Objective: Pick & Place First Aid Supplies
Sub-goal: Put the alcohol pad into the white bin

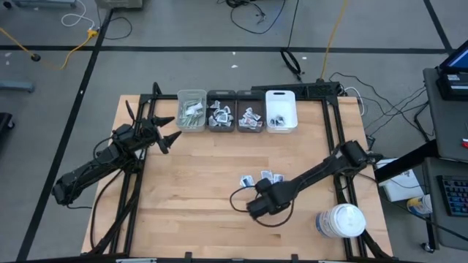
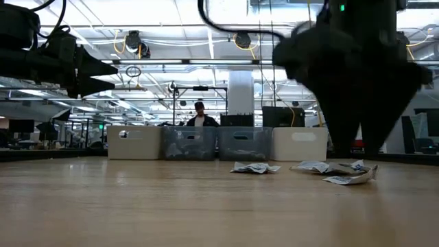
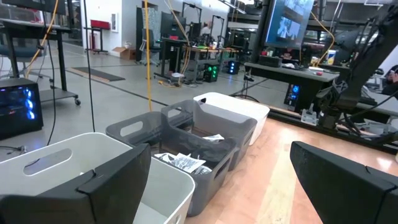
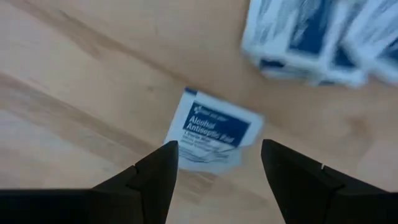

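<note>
Right gripper (image 4: 214, 165) open above 1 sachet (image 4: 211, 134), fingers straddling it

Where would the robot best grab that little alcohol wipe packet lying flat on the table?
Probably from straight above, pinching across its two opposite edges. The alcohol wipe packet lies flat on the wooden table, apart from the other packets, so there is no raised part to hold. The right gripper hangs open over it, one finger at either side, so lowering and closing should work.
</note>
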`<move>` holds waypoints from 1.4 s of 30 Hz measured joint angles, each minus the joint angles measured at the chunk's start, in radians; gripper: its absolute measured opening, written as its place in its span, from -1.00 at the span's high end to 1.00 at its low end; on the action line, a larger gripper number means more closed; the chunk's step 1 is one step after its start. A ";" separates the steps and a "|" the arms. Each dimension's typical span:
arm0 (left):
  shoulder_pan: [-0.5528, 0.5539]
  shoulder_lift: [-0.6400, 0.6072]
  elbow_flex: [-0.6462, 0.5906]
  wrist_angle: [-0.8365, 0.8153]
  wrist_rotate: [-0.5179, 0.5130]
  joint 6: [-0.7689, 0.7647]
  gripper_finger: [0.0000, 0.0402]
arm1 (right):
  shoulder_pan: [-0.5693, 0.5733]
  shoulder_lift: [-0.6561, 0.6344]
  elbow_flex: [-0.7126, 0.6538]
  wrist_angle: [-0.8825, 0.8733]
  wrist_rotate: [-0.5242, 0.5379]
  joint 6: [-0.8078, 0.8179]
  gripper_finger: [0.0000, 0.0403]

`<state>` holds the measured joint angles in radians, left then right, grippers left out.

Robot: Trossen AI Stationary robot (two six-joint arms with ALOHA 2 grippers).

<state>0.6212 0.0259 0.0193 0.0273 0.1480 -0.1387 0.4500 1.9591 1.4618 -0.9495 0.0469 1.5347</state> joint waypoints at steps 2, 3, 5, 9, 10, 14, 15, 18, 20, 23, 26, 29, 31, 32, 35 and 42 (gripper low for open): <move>0.000 0.000 0.000 0.000 0.000 0.000 -0.95 | 0.000 0.023 -0.015 0.010 -0.012 -0.001 -0.11; 0.000 0.000 0.000 0.000 0.000 0.000 -0.95 | 0.000 0.029 -0.027 0.016 -0.018 0.000 -0.11; 0.000 0.000 0.000 0.000 0.000 0.000 -0.95 | -0.003 0.033 -0.057 0.031 -0.022 0.000 -0.10; 0.000 0.000 0.000 0.000 0.000 0.000 -0.95 | -0.011 0.029 -0.090 0.088 -0.050 0.004 -0.09; 0.000 0.000 0.000 0.000 0.000 0.000 -0.95 | -0.012 0.029 -0.091 0.093 -0.051 0.010 -0.07; 0.000 0.000 0.000 0.000 0.000 0.000 -0.95 | -0.004 0.030 -0.091 0.100 -0.048 0.016 0.12; 0.000 0.000 0.000 0.000 0.000 0.000 -0.95 | -0.003 0.030 -0.091 0.101 -0.048 0.016 0.19; 0.000 0.000 0.000 0.000 0.000 0.000 -0.95 | -0.003 0.031 -0.092 0.101 -0.051 0.017 0.44; 0.000 0.000 0.000 0.000 0.000 0.000 -0.95 | -0.003 0.031 -0.092 0.104 -0.058 0.016 0.61; 0.000 0.000 0.000 0.000 0.000 0.000 -0.95 | -0.003 0.031 -0.092 0.109 -0.073 -0.005 0.88; 0.000 0.000 0.000 0.000 0.000 0.000 -0.95 | 0.001 0.020 -0.094 0.106 -0.074 -0.051 0.96; 0.000 0.000 0.000 0.000 0.000 0.000 -0.95 | 0.000 -0.006 -0.099 0.081 -0.080 -0.100 0.95; 0.000 0.000 0.000 0.000 0.000 0.000 -0.95 | -0.009 -0.040 -0.100 0.052 -0.083 -0.143 0.98; 0.000 0.000 0.000 0.000 0.000 0.000 -0.95 | -0.015 -0.064 -0.100 0.039 -0.088 -0.174 0.98; 0.000 0.000 0.000 0.000 0.000 0.000 -0.95 | -0.045 -0.132 -0.097 0.003 -0.110 -0.318 0.98; 0.000 0.000 0.000 0.000 0.000 0.000 -0.95 | -0.152 -0.265 -0.096 -0.102 -0.206 -0.730 0.99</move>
<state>0.6212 0.0257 0.0193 0.0276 0.1478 -0.1387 0.2975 1.6939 1.3659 -1.0512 -0.1589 0.8042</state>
